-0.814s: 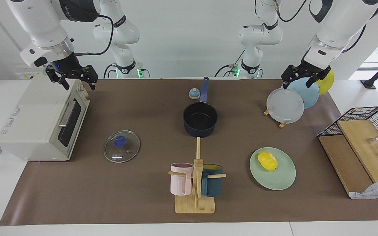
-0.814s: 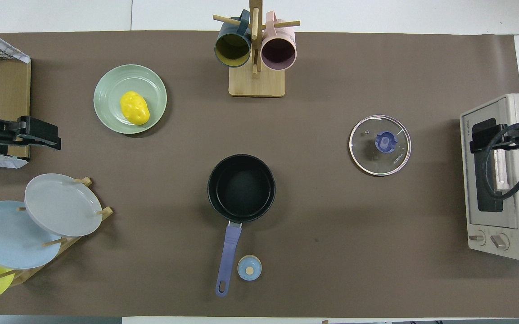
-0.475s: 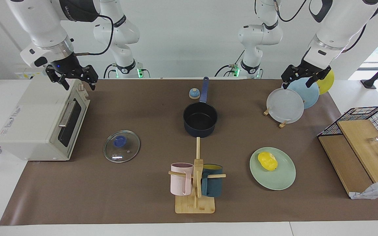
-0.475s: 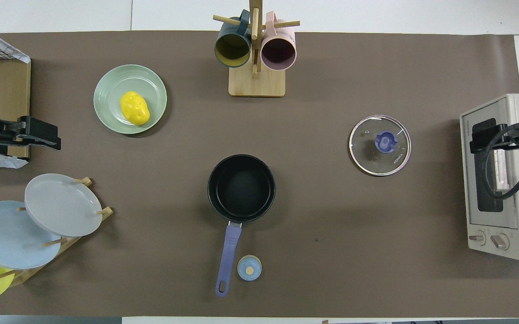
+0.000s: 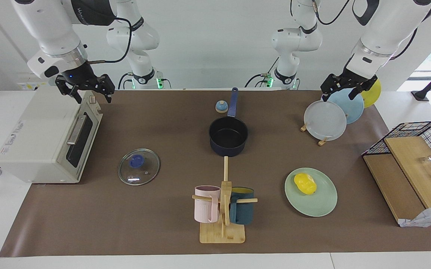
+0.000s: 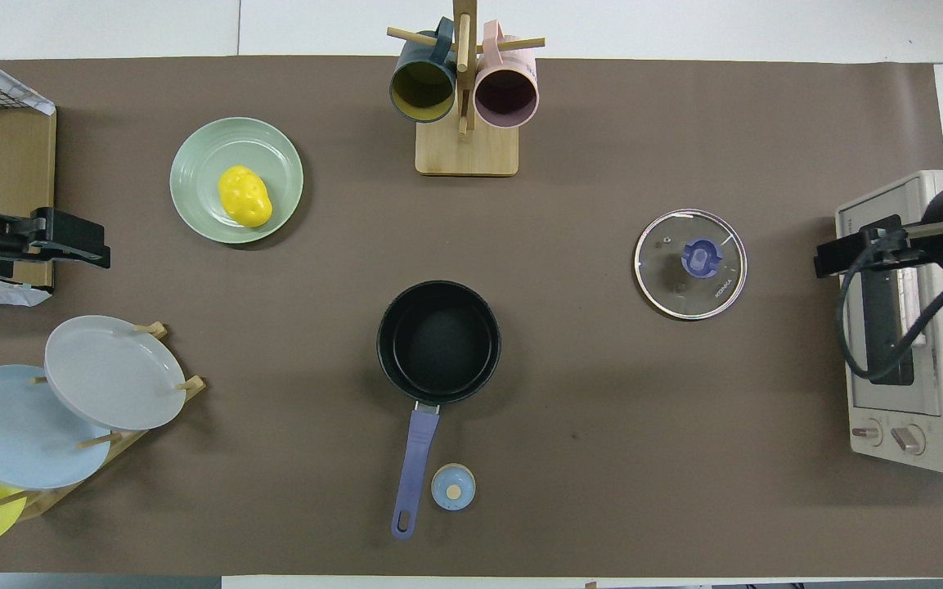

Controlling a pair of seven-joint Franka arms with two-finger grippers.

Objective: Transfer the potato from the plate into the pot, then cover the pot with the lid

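Observation:
The yellow potato [image 5: 305, 183] lies on the mint-green plate [image 5: 322, 207] toward the left arm's end of the table; it also shows in the overhead view [image 6: 244, 196], on the plate [image 6: 193, 176]. The dark navy pot [image 5: 228, 135] stands empty mid-table, handle toward the robots [image 6: 438, 342]. The glass lid [image 5: 139, 167] lies flat beside the toaster oven [image 6: 690, 263]. My left gripper [image 5: 340, 95] [image 6: 70, 245] is open, raised over the upright plates. My right gripper [image 5: 92, 97] is open, raised over the toaster oven's edge [image 6: 843, 254].
A white toaster oven [image 5: 47, 138] stands at the right arm's end. A wooden mug rack [image 5: 222, 209] with two mugs stands farther from the robots than the pot. A rack of upright plates [image 5: 325, 120], a small blue bell [image 5: 221, 107] and a wire basket [image 5: 421, 130] with wooden boards are also there.
My right gripper has shifted a little off the toaster oven toward the middle of the table. The left gripper and all objects have stayed put.

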